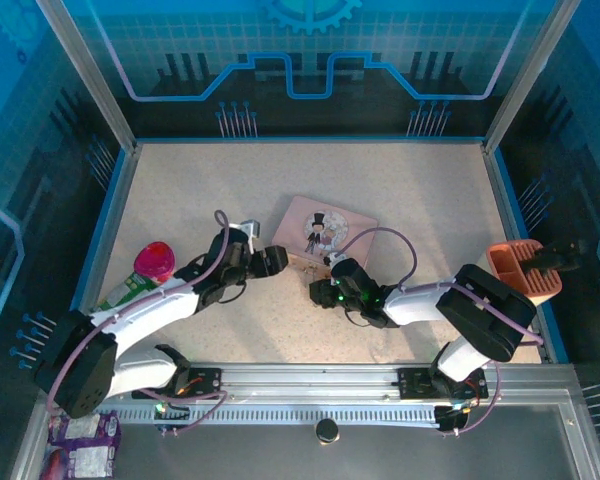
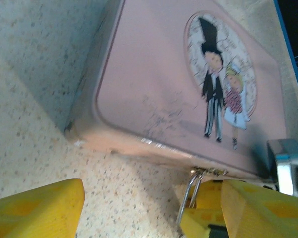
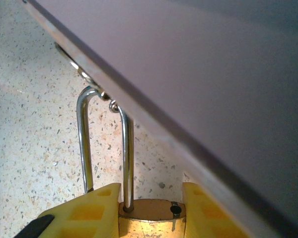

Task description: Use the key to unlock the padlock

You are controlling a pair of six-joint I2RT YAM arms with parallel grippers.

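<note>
1. Since the padlock hangs by its shackle from the hasp on the near edge of the pink tin, the right gripper pinches its brass body, likely to steady it.
2. Left gripper moves beside that edge, fingers spread, holding nothing; padlock lies just ahead.
3. Key: cannot tell where.

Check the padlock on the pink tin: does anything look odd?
Yes. The padlock in the right gripper has one shackle leg outside its body and an empty hole on top, so it seems already open.
</note>
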